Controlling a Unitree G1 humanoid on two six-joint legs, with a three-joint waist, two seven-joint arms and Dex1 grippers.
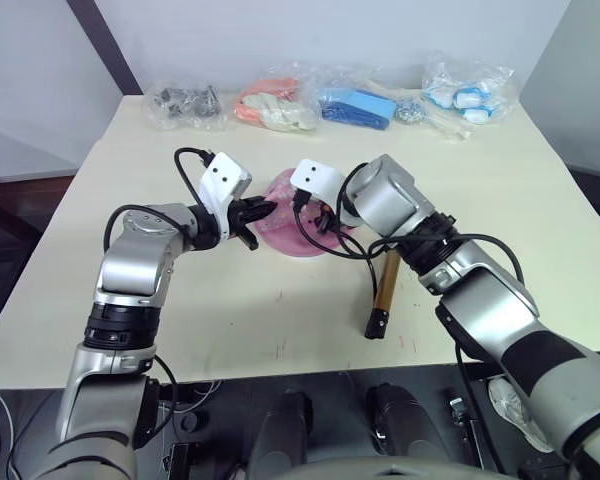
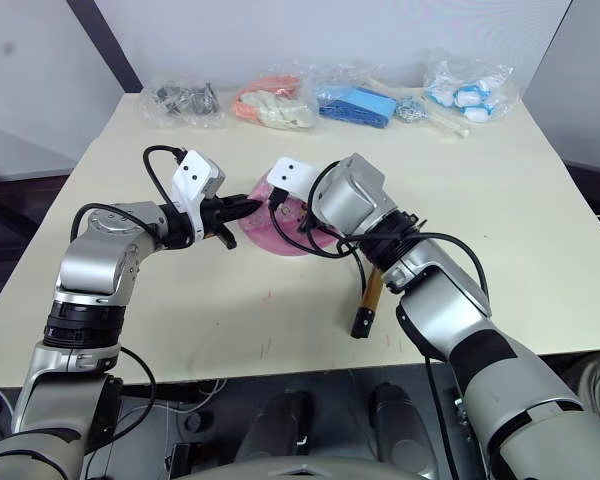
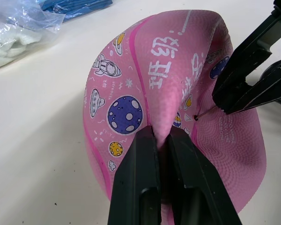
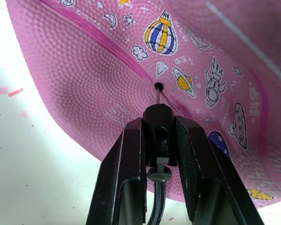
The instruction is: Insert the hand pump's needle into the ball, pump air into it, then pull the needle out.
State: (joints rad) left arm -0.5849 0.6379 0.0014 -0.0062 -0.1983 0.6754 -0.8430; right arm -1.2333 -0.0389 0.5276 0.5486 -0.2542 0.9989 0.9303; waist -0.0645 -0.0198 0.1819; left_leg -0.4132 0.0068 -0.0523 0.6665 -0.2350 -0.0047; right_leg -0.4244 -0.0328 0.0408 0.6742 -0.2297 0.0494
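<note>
A limp, deflated pink rubber ball [image 3: 145,89] printed with cartoon rockets and planets is seen lying near the middle of the cream-coloured desk [image 1: 130,330], between the two claws. A raised fold of its skin is pinched by the left claw [image 3: 161,140], whose two black fingers are pressed together on the rubber. Just beyond that fold, the right claw [image 4: 158,123] is held against the ball's dimpled surface, its black fingers clamped on the small black fitting of the thin metal needle [image 4: 158,95]. The needle's tip is seen at the small dark valve hole [image 4: 158,86], which sits beside a darker pink seam line; how deep the tip has entered cannot be told. A thin black hose [image 4: 158,197] is seen running back from the fitting between the right claw's fingers. The slim gold-brown metallic hand pump [image 1: 384,282] with black end caps is lying flat on the desk nearer the robot than the right claw, under that arm's forearm and apart from the ball. Well beyond both claws, along the far edge of the desk, a row of clear plastic bags [image 1: 280,103] holding dark, orange-white, blue and white items is laid out.
</note>
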